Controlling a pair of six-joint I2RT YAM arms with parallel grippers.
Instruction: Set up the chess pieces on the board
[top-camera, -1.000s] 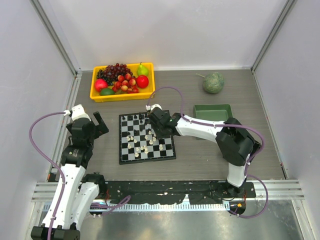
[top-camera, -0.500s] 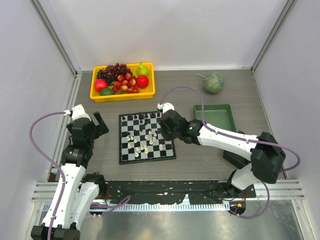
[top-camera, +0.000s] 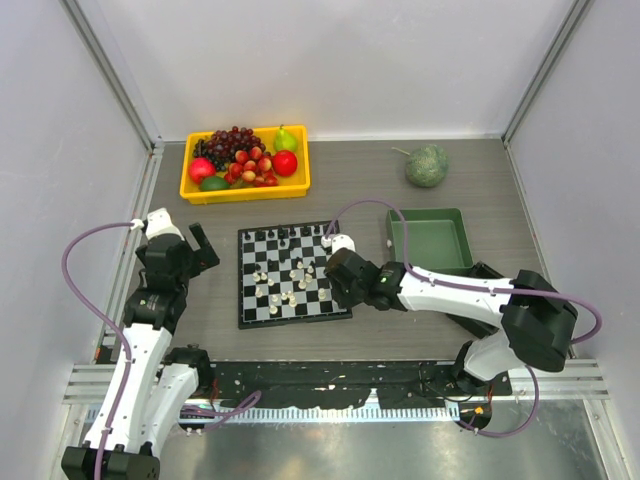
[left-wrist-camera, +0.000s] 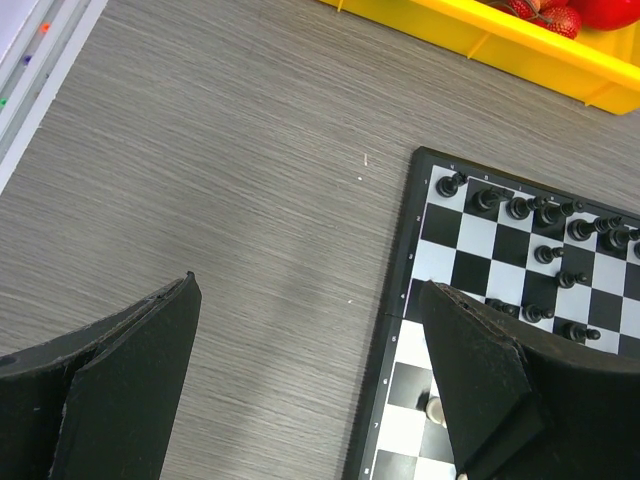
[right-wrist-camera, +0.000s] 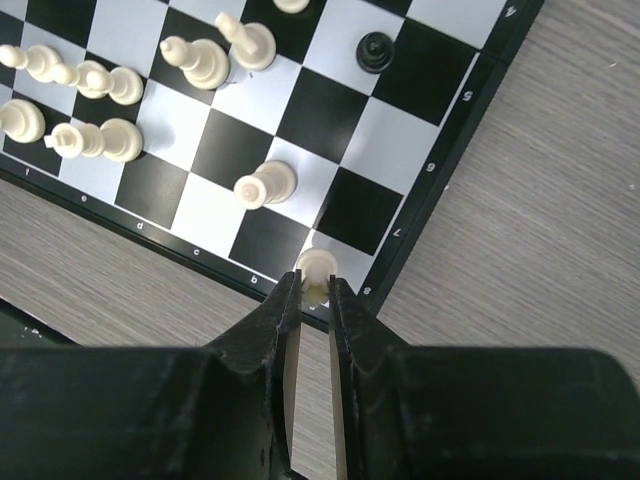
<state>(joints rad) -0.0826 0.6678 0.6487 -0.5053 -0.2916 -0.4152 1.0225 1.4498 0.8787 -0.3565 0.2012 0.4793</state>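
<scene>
**Right fingers clamped on a white piece at a board corner, left fingers wide apart**

Right fingers (right-wrist-camera: 288, 305) are nearly together, pinching a cream-white piece (right-wrist-camera: 316, 266) between the tips. The held piece is over a white corner square, right where the two border strips of the board (right-wrist-camera: 432, 170) meet; can't tell if its base touches the square. One more white piece (right-wrist-camera: 264, 185) stands upright a square or so away. A cluster of white pieces (right-wrist-camera: 100, 85) stands further in, seen at a slant. A lone black pawn (right-wrist-camera: 375, 50) stands upright near the numbered border.

Left fingers (left-wrist-camera: 470, 360) are spread wide with nothing between them, hanging over bare worktop (left-wrist-camera: 250, 200) just beside the board's left edge. Black pieces (left-wrist-camera: 520, 208) stand along the far rows.

In the top view the right arm reaches in to the board's right side, and the board (top-camera: 241, 285) sits mid-worktop. A yellow fruit tray (top-camera: 245, 192) is behind it, a green tray (top-camera: 391, 235) to its right.
</scene>
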